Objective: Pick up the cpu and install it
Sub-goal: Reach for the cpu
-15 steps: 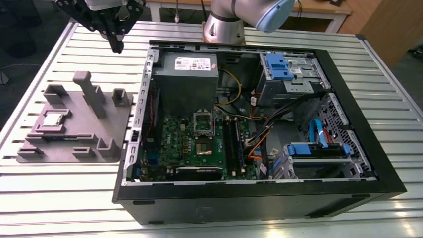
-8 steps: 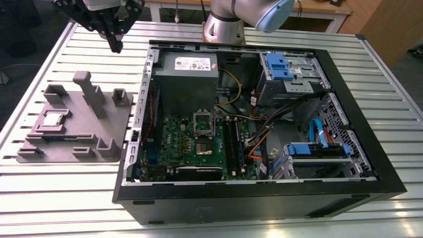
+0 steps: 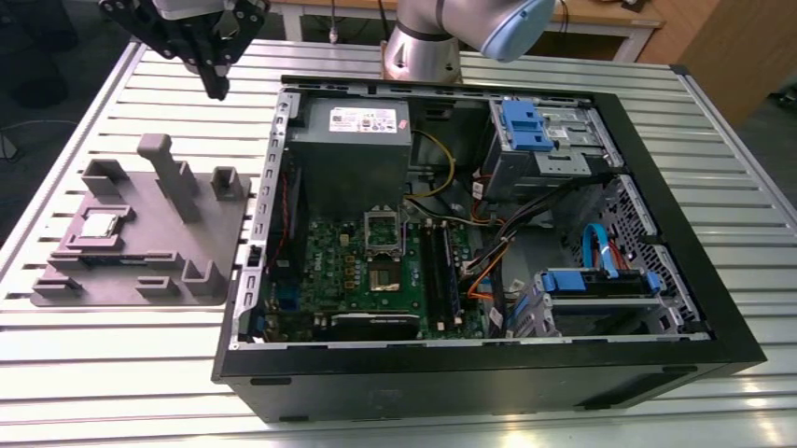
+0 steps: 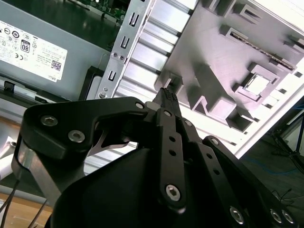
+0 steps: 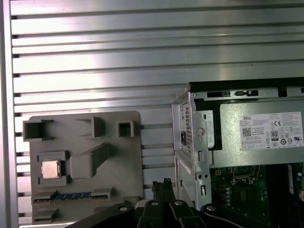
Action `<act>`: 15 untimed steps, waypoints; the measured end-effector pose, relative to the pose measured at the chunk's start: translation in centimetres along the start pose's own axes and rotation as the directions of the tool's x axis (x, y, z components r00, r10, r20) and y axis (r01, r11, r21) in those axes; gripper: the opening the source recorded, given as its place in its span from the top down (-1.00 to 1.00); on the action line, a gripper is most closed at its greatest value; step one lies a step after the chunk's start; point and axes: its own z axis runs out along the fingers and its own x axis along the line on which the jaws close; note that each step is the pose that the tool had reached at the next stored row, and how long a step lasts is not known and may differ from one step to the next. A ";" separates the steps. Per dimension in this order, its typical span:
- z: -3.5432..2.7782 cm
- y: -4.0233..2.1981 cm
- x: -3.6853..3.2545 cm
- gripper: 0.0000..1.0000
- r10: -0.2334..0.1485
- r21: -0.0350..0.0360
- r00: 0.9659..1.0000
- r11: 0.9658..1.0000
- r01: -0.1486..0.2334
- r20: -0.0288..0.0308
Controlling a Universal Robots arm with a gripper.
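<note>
Gripper [image 3: 218,89] hovered over the table, jaws pinched closed, empty. In the exterior view, the cpu [image 3: 100,225] sat at its seven o'clock, in the grey plate [image 3: 218,229].

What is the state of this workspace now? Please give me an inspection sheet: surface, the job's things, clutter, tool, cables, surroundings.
Surface: slatted metal table, carrying a grey plate and an open computer case.
Job's things: cpu lies in a square recess of the grey plate, not yet picked up; motherboard is exposed inside the case.
Clutter: a memory module lies in a slot on the plate.
Tool: tool hangs above the table near the case's corner, apart from the plate, fingers together, holding nothing.
Cables: cables, orange, yellow, black and blue, all inside the case.
Surroundings: arm base behind the case; wooden furniture beyond the table.
</note>
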 end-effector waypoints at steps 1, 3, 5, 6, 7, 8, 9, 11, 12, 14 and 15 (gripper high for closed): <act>0.00 0.00 0.02 0.80 0.000 0.000 1.000 1.000 0.000 0.000; 0.00 -0.01 0.07 0.80 0.000 0.000 1.000 1.000 0.000 0.000; 0.00 -0.01 0.13 0.80 0.000 0.000 1.000 1.000 0.000 0.000; 0.01 -0.01 0.15 0.80 0.000 0.000 1.000 1.000 0.000 0.000; 0.00 -0.01 0.16 0.80 0.000 0.000 1.000 1.000 0.000 0.000; 0.00 -0.01 0.19 0.80 0.000 0.000 1.000 1.000 0.000 0.000; 0.00 -0.02 0.21 0.80 0.000 0.000 1.000 1.000 0.000 0.000; 0.01 -0.02 0.25 0.80 0.000 0.000 1.000 1.000 0.000 0.000; 0.18 -0.11 1.32 0.80 0.000 0.000 1.000 1.000 0.000 -0.001; 0.54 -0.14 1.58 0.80 0.000 0.000 1.000 1.000 0.000 -0.006; 0.54 -0.14 1.58 0.80 0.000 0.000 1.000 1.000 0.000 -0.006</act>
